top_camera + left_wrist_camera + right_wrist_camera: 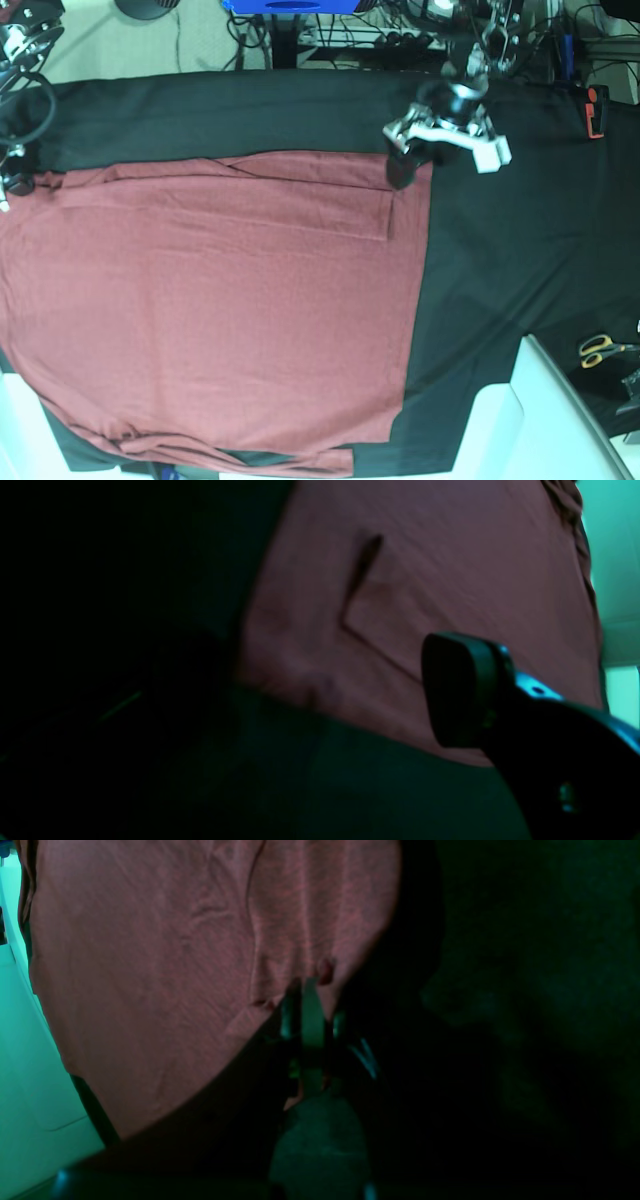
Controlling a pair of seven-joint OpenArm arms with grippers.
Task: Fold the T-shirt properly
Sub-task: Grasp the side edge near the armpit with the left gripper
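So the left gripper (pixel 405 165) hangs wide open over the shirt's (pixel 220 310) corner; right gripper (pixel 310 990) pinches its edge.

We see the table (pixel 545 400) covered w/ a black cloth sheet (pixel 500 260); T-shirt (pixel 220 310) lies flat on the sheet; scissors (pixel 603 349) rest right of the sheet.

The T-shirt (pixel 220 320) was a plain dusty brick red with no print; in the right wrist view its knit (pixel 150 965) showed a faint heathered grain. The cloth sheet (pixel 500 260) beneath it was solid black. The left gripper (pixel 440 140) had a black body with white parts. The scissors (pixel 600 350) had yellow handles. The surface (pixel 520 430) at the sheet's near edge was white.
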